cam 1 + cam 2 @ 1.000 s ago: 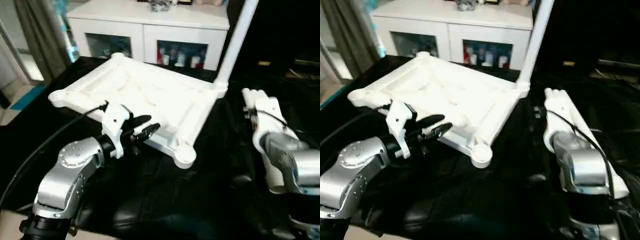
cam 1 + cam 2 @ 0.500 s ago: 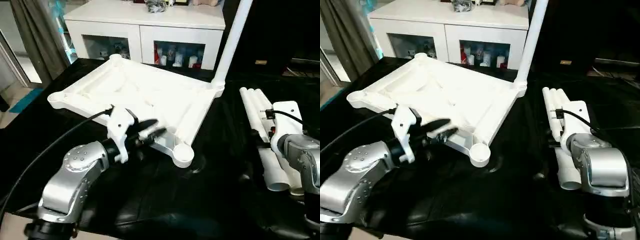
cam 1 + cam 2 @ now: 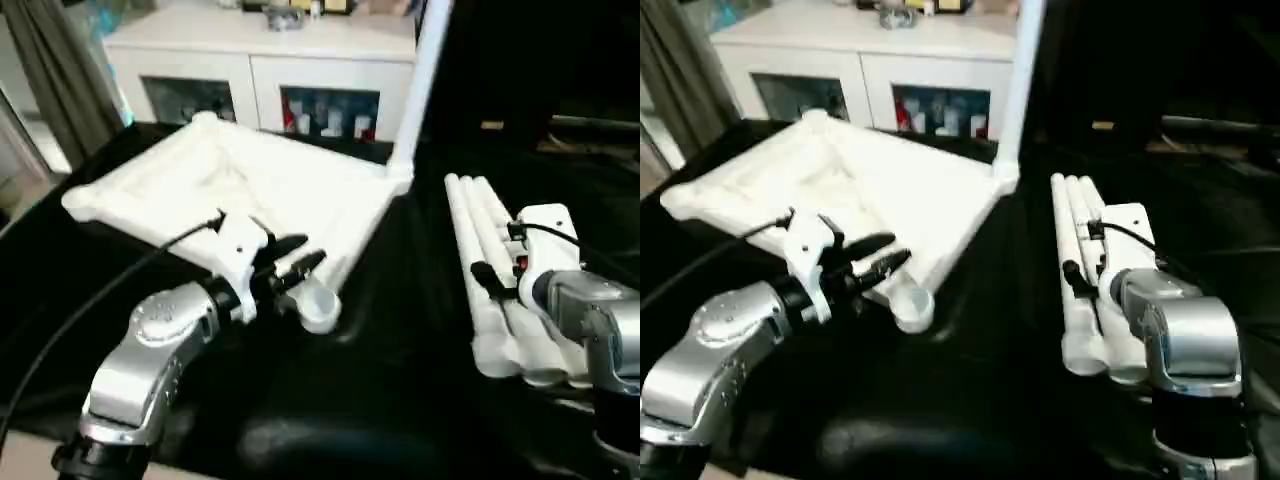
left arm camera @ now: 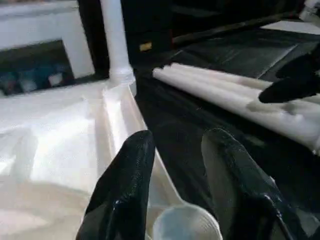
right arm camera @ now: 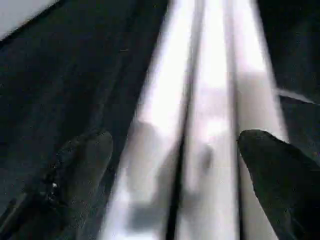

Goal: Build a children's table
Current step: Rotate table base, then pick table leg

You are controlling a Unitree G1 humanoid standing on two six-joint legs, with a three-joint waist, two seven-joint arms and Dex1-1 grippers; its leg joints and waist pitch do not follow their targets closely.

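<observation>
Behind the black table (image 3: pixel 400 330), a white cabinet (image 3: pixel 250 50); both tools' fingers stand apart, gripping nothing.

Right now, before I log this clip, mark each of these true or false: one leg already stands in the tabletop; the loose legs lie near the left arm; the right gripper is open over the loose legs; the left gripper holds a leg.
1. One leg stands in a corner socket of the tabletop: true.
2. The loose legs lie near the left arm: false, they lie beside the right arm.
3. The right gripper is open over the loose legs: true.
4. The left gripper holds a leg: false, it is at the tabletop's near corner socket.
</observation>
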